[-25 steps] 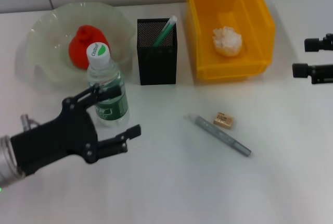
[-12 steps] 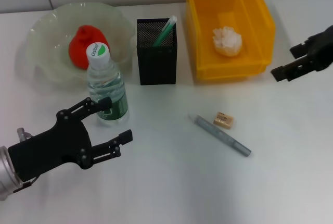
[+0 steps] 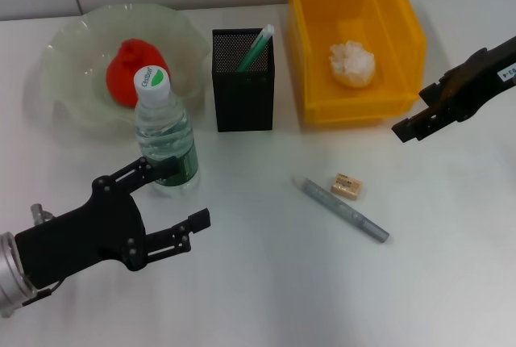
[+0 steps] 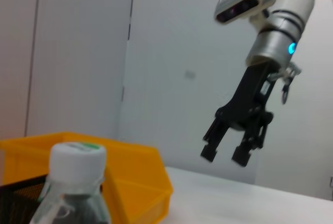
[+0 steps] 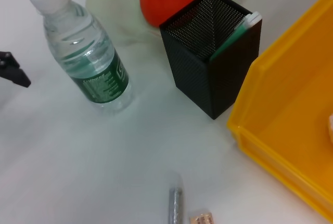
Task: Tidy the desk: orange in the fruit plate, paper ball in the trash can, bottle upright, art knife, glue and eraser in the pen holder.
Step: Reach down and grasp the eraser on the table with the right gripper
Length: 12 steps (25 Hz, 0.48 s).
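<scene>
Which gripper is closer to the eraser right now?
Right. The right gripper hangs above the table beside the trash can, a short way from the eraser. The left gripper is open next to the bottle, farther off.

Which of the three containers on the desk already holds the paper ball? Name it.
The yellow trash can: the paper ball lies inside it. The fruit plate holds the orange, and the black pen holder holds a green stick.

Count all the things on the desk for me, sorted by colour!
Red-orange: 1, lumpy round orange
Yellow: 1, rectangular plastic trash can
Black: 1, mesh pen holder
White: 1, crumpled paper ball
Clear or pale green: 2, water bottle, wavy fruit plate
Tan: 1, small eraser
Grey: 1, slim art knife
Green: 1, stick in the pen holder
Total: 9
</scene>
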Tool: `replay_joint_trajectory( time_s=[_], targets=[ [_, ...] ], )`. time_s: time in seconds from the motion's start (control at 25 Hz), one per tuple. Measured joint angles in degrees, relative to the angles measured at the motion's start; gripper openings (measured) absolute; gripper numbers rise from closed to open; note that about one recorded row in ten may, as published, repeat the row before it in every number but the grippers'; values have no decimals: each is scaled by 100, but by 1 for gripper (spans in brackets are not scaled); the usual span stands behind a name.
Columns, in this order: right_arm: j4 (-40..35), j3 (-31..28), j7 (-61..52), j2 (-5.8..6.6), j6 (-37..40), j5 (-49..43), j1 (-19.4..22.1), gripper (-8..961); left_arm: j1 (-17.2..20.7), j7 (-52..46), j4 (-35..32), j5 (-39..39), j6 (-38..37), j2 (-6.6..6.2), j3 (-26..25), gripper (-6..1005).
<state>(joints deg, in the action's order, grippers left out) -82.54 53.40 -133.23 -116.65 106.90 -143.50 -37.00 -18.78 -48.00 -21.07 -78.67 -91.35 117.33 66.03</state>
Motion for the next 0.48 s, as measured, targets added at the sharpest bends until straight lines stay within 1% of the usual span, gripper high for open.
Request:
replay_joint_trajectory(
  time_s=[0.36,0.48],
  targets=[
    [47,43,-21,1,-55,-13,-46,845,17,128,23,1,39,38,10,847],
    [35,230,-175,2,-56,-237,-163,844,41,141,39,1,43,45,9,847]
  ],
)
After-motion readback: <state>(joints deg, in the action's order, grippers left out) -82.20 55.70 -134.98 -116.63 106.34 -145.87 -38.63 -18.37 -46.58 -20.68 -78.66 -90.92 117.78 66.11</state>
